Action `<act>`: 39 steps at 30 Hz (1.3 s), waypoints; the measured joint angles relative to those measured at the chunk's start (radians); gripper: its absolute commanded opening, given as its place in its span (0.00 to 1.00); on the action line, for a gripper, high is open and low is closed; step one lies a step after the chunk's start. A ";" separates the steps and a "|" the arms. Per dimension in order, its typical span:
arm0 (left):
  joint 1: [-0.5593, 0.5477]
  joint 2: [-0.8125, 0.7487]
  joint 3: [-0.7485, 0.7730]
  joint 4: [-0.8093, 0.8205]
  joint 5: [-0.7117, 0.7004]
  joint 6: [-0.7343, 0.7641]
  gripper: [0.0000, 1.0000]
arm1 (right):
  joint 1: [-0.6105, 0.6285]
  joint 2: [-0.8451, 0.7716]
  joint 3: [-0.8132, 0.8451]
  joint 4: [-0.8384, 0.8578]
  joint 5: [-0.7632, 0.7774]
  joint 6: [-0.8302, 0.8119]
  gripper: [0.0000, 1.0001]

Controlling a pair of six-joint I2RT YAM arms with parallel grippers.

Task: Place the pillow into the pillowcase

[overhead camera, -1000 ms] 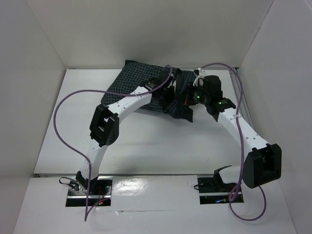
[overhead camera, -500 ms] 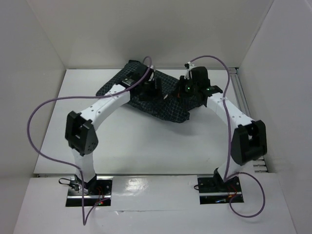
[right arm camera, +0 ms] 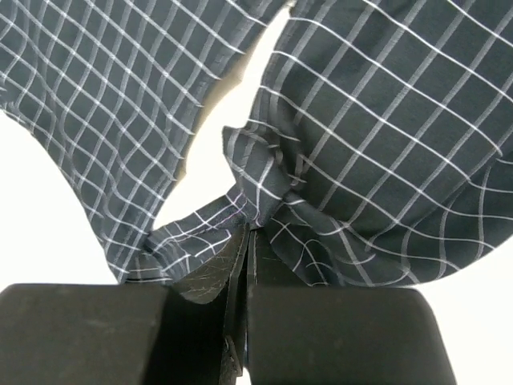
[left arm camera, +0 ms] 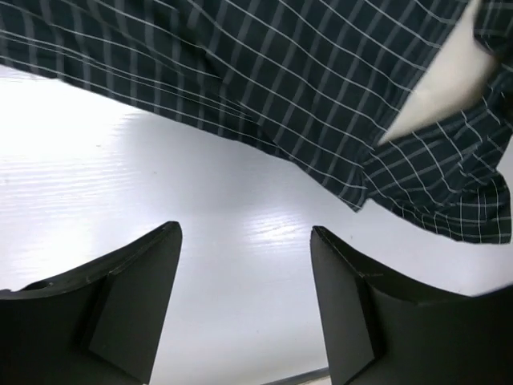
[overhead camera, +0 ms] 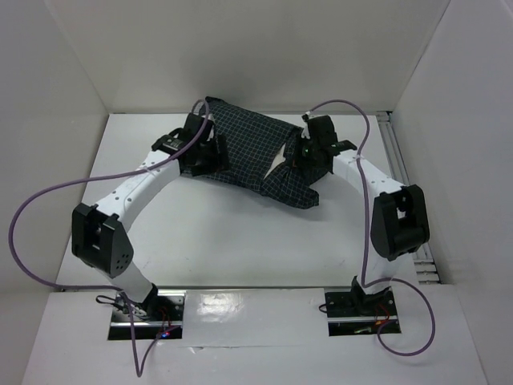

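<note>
The pillowcase, dark with a fine white check, lies bulging at the back of the table with the pillow inside it. Only a cream sliver of the pillow shows at a slit near the right end. My left gripper stands open at the pillowcase's left front edge, and in the left wrist view its gripper has only bare table between the fingers, the pillowcase and the pillow lying beyond. My right gripper is shut on a bunched fold of the pillowcase, beside the exposed pillow.
White walls close in the table at the back and on both sides. A metal rail runs along the right edge. Purple cables loop from both arms, the left one swinging wide towards the left wall.
My left gripper has opened, let go of the pillowcase and swung left to its left end. The right gripper has come down lower, still shut on fabric. The pillowcase lies flatter.
</note>
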 measured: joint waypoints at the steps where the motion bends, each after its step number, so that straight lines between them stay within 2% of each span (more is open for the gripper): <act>1: 0.015 -0.012 -0.015 0.001 -0.005 0.000 0.79 | 0.007 0.001 0.006 -0.001 0.004 0.000 0.00; 7: 0.189 -0.137 -0.145 0.015 -0.022 -0.029 0.81 | 0.092 0.047 0.119 -0.014 0.024 -0.003 0.00; 8: 0.229 -0.153 -0.172 0.019 -0.021 -0.035 0.81 | 0.101 0.070 0.148 -0.019 0.029 -0.003 0.05; 10: 0.296 -0.166 -0.211 0.030 -0.015 -0.040 0.82 | 0.117 0.118 0.204 -0.040 0.038 -0.001 0.22; 11: 0.330 -0.167 -0.232 0.033 -0.009 -0.044 0.84 | 0.122 0.145 0.230 -0.048 0.045 0.000 0.43; 12: 0.356 -0.168 -0.253 0.042 -0.001 -0.051 0.85 | 0.123 0.156 0.237 -0.048 0.052 0.007 0.58; 15: 0.440 -0.169 -0.319 0.063 0.037 -0.058 0.86 | 0.123 0.153 0.234 -0.062 0.090 0.013 0.83; 19: 0.529 -0.163 -0.358 0.084 0.092 -0.060 0.91 | 0.123 0.050 0.187 -0.076 0.150 0.015 0.94; 23: 0.595 -0.130 -0.356 0.130 0.135 -0.059 0.92 | 0.122 -0.146 0.097 -0.081 0.201 0.020 1.00; 29: 0.650 -0.024 -0.352 0.214 0.225 -0.062 0.92 | 0.102 -0.418 -0.047 -0.087 0.256 0.040 1.00; 39: 0.684 0.114 -0.317 0.384 0.336 -0.126 0.90 | 0.082 -0.544 -0.323 -0.134 0.244 0.105 1.00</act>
